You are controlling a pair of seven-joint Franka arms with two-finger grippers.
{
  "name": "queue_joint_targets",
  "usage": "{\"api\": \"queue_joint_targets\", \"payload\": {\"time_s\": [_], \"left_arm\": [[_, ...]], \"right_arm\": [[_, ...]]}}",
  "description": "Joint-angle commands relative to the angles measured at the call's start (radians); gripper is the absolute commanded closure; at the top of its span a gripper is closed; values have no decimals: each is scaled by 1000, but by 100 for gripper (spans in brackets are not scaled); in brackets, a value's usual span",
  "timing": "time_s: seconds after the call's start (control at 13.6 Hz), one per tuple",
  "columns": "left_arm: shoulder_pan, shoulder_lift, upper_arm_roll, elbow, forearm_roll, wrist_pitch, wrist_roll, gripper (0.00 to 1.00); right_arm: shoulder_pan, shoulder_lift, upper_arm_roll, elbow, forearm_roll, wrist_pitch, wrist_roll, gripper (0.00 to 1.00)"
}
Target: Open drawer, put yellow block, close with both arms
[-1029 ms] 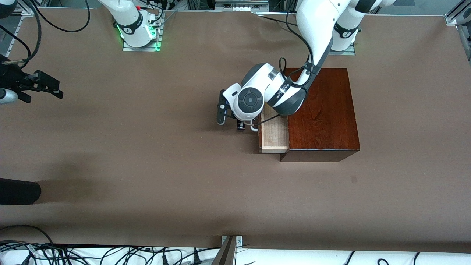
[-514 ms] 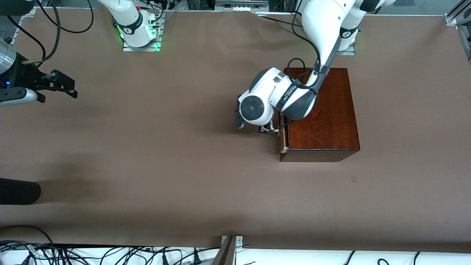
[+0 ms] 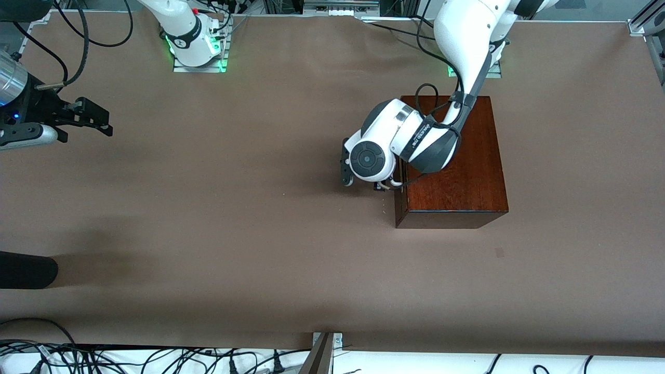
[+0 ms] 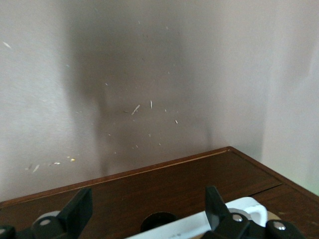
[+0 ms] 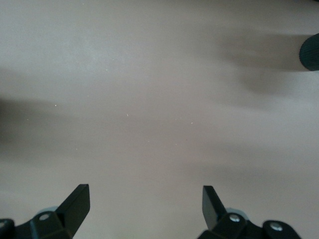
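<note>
The dark reddish-brown wooden box point(image 3: 457, 166) stands toward the left arm's end of the table. Its drawer point(image 3: 398, 200) is pushed in flush with the box. My left gripper point(image 3: 363, 179) is open and low against the drawer's dark front point(image 4: 149, 191). Its fingers point(image 4: 82, 209) stand wide apart on either side of the white handle point(image 4: 239, 214), not clamped on it. My right gripper point(image 3: 85, 117) is open and empty over bare table at the right arm's end; it also shows in the right wrist view point(image 5: 144, 199). The yellow block is out of view.
A black cylindrical object point(image 3: 26, 270) lies at the table's edge at the right arm's end and shows in the right wrist view point(image 5: 311, 52). Cables point(image 3: 156, 361) run along the edge nearest the front camera.
The drawer has slid from pulled out to fully shut. My left gripper moved with it toward the box. My right gripper shifted slightly inward over the table.
</note>
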Motion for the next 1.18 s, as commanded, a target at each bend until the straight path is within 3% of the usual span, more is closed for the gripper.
{"api": "queue_joint_targets", "payload": {"time_s": [0.0, 0.22, 0.51, 0.73, 1.1], "left_arm": [[-32, -111, -13, 17, 24, -11, -111, 0], [-2, -212, 13, 22, 24, -54, -301, 0], [127, -324, 73, 25, 61, -59, -317, 0], [227, -398, 72, 28, 62, -143, -365, 0], [311, -406, 98, 108, 56, -194, -635, 0]], "right_arm": [[1, -1, -5, 5, -17, -26, 16, 0], [-1, 0, -8, 5, -43, -28, 2, 0], [2, 0, -2, 6, -70, -22, -1, 0], [2, 3, -4, 6, -64, -22, 1, 0], [1, 3, -7, 6, -60, -23, 2, 0]]}}
